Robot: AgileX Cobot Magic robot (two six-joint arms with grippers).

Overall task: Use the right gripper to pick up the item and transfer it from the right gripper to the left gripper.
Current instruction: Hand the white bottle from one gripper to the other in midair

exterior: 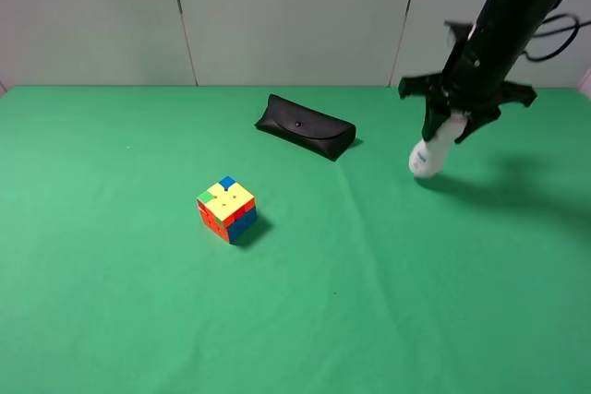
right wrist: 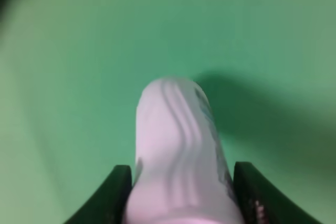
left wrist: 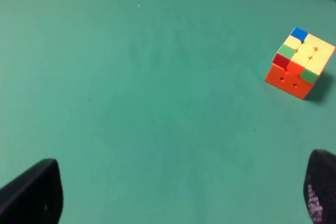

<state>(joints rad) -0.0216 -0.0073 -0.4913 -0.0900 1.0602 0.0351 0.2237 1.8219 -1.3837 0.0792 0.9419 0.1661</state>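
Clamps the item [exterior: 430, 156] in the jaws of the right gripper [exterior: 459, 125], base downward, near the far right corner of the table [exterior: 111, 320]. Holds the jaws of the left gripper [left wrist: 178, 198] wide apart.

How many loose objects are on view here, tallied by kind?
1 white bottle, gripped by the right gripper
1 multicoloured puzzle cube, on the green table
1 black glasses case, on the green table
Total: 3
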